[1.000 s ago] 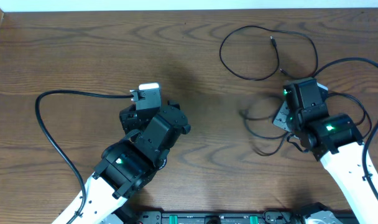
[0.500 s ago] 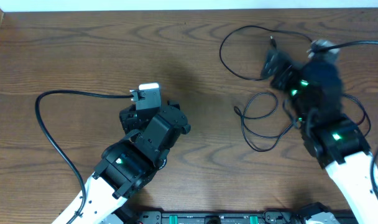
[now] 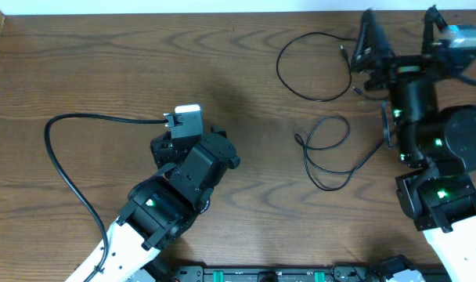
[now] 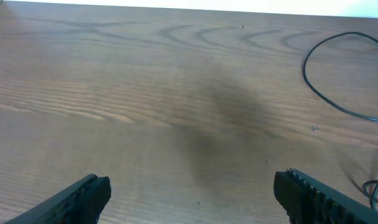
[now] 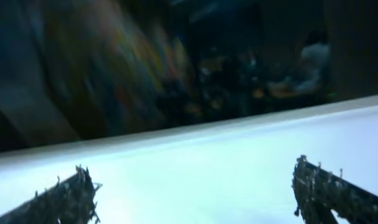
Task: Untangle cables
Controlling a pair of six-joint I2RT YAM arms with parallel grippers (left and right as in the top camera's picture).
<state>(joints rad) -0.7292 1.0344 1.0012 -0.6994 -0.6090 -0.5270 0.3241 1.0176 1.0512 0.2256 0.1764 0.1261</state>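
Your left gripper [image 4: 192,186] and right gripper [image 5: 195,180] both gape empty; the cables [image 3: 279,66] lie looped beside the right arm [image 3: 445,145]; one strand possibly snags there, so lifting could tighten knots.

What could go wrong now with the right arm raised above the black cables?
1. The lower black cable loop runs under the right arm; a move may snag and drag it.
2. The right end effector is open and points beyond the table, so its camera sees no cable; descending from here might miss the upper black cable loop.
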